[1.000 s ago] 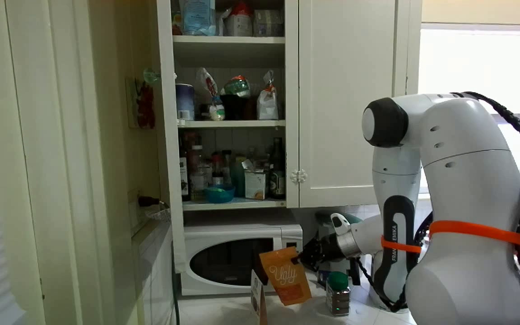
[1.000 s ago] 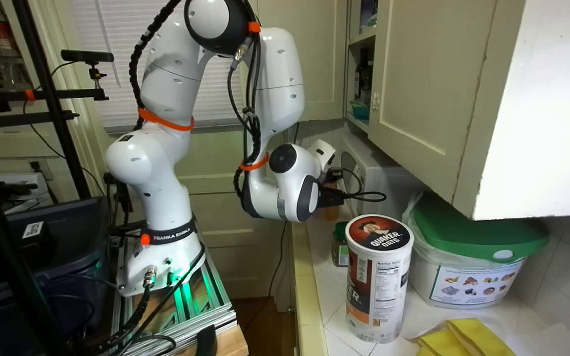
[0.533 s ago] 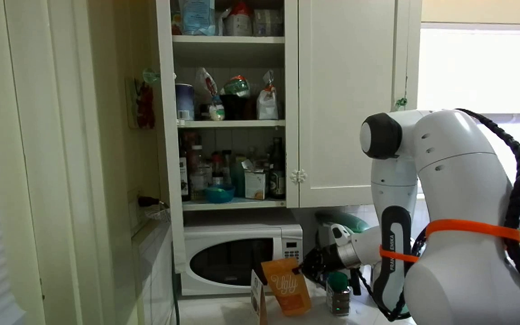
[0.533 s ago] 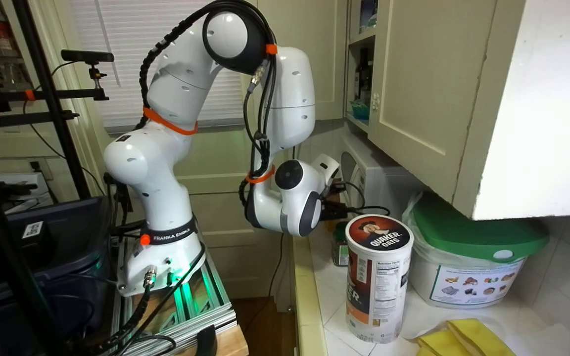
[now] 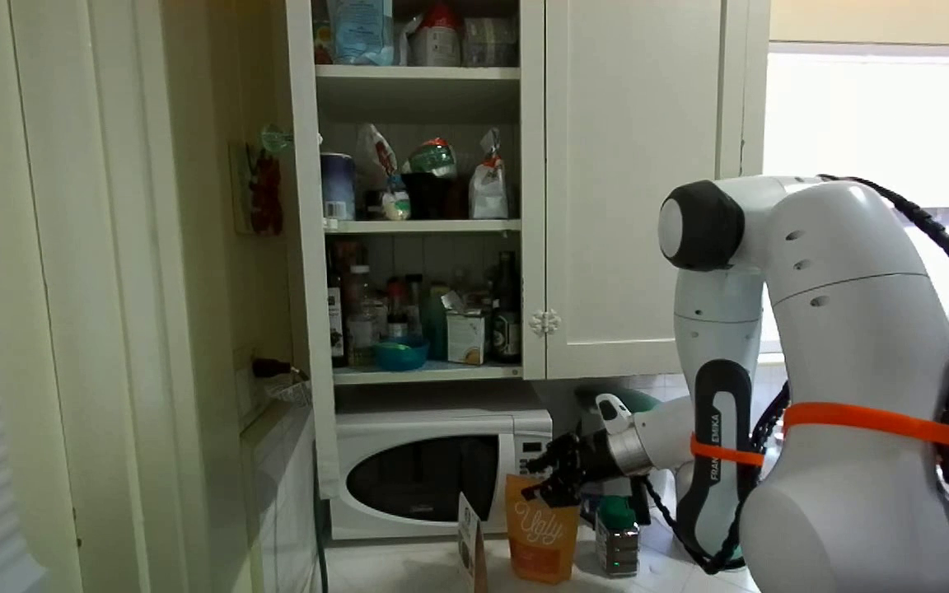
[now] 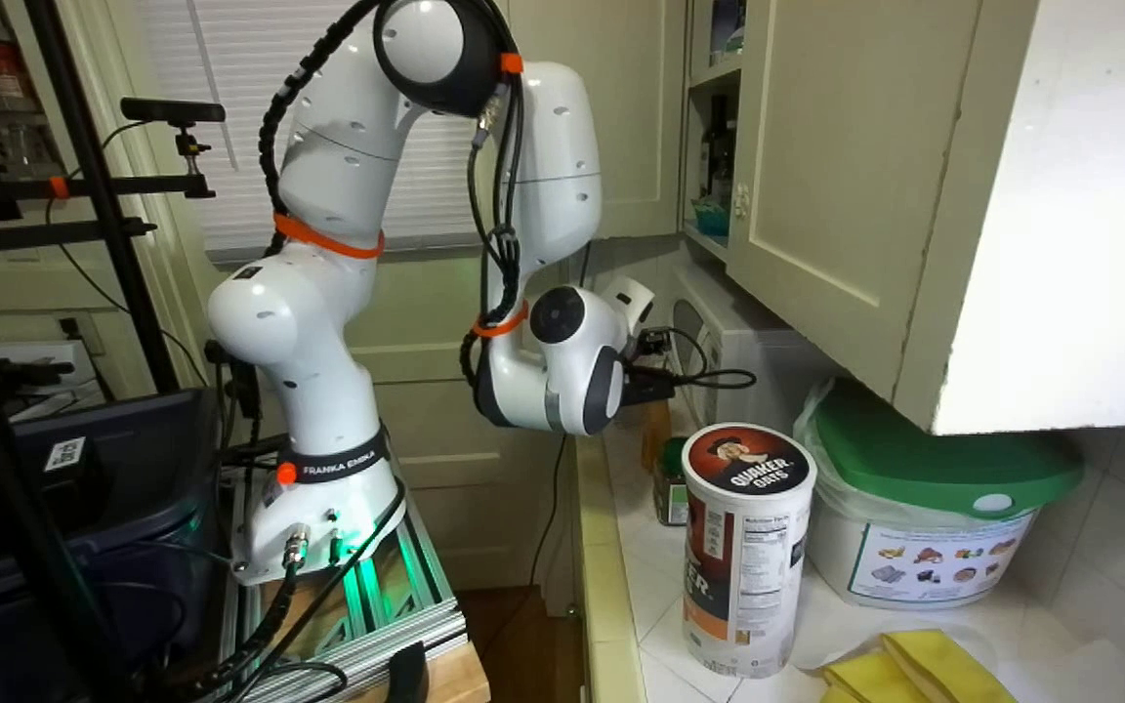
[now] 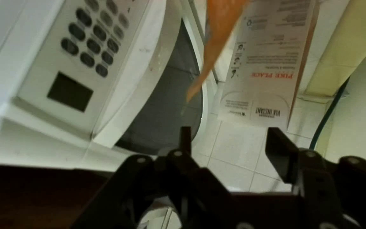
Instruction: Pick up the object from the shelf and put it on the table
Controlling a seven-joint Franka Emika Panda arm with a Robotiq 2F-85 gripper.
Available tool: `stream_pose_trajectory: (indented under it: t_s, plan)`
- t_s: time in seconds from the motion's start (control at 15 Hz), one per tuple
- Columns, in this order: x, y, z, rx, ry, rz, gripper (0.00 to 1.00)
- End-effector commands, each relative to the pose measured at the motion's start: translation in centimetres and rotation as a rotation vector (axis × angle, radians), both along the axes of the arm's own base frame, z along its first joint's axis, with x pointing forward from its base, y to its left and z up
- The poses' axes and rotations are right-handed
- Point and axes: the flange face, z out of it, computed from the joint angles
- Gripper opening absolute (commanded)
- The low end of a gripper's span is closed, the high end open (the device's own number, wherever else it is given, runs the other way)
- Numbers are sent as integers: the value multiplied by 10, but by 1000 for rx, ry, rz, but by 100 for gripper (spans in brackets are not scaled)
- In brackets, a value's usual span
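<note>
The object, an orange packet (image 5: 542,539) lettered "Ugly", stands nearly upright on the table, a white tiled countertop (image 5: 409,568), in front of the microwave. In the wrist view only an orange corner of the packet (image 7: 222,28) shows at the top, beyond the fingers. My gripper (image 5: 530,480) is by the packet's upper part in an exterior view. Seen from the wrist, the gripper (image 7: 229,143) is open, its fingers spread with only tiles showing between them. Above the microwave is the shelf (image 5: 425,375), crowded with bottles and containers.
A Pike Place box (image 7: 265,70) stands close to the packet, with the microwave (image 5: 425,424) behind. Near the arm is a green-lidded jar (image 5: 616,539). An oats canister (image 6: 748,557), a green-lidded bin (image 6: 924,547) and yellow cloths (image 6: 914,674) occupy the counter.
The packet, tilted in the shut gripper before, was lowered and now stands straighter on the countertop. The jaws have opened, and the arm has risen and drawn back slightly.
</note>
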Motion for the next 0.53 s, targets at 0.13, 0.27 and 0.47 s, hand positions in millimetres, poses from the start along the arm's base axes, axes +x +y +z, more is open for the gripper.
stream_pose_trajectory:
  t_s: [0.13,0.27,0.47]
  plan:
    - [-17,30,78,-127,-46,-89,100]
    - [4,23,117,-206,-73,-152,100]
    - [-2,27,146,-315,-38,-240,100]
